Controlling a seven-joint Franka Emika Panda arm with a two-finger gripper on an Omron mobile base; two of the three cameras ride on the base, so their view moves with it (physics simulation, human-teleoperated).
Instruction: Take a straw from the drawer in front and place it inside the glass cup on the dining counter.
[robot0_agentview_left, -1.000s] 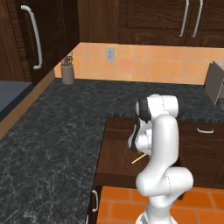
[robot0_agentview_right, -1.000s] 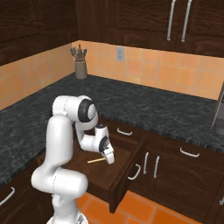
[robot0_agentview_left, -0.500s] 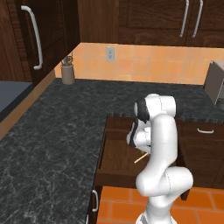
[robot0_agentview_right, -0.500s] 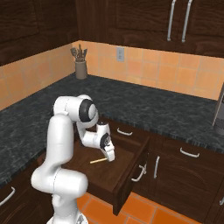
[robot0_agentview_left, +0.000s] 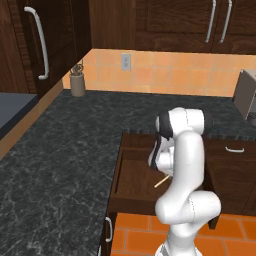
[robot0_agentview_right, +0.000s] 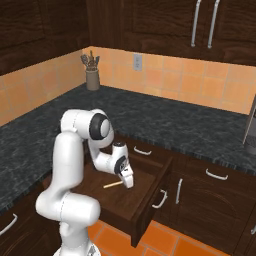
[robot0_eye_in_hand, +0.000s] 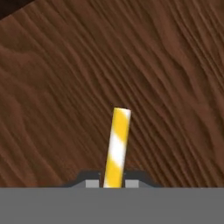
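The gripper (robot0_eye_in_hand: 113, 181) is reaching down into the open drawer (robot0_agentview_right: 145, 202), its jaws pinched narrow with the straw (robot0_eye_in_hand: 117, 146) sitting between the two fingertips (robot0_eye_in_hand: 92, 182) and touching neither, as the hand view is showing. The straw, striped yellow and white, is lying on the drawer's dark wood floor and pointing away from the hand. In the right base view the gripper (robot0_agentview_right: 128, 181) is hanging over one end of the straw (robot0_agentview_right: 112, 184), which is lying flat near the drawer's middle. In the left base view the straw (robot0_agentview_left: 160, 181) is peeking out beside the white arm, inside the drawer (robot0_agentview_left: 118, 175). Farther back, the black speckled counter (robot0_agentview_right: 165, 120) is running to the orange tiled wall, where a utensil holder (robot0_agentview_right: 92, 75) is standing.
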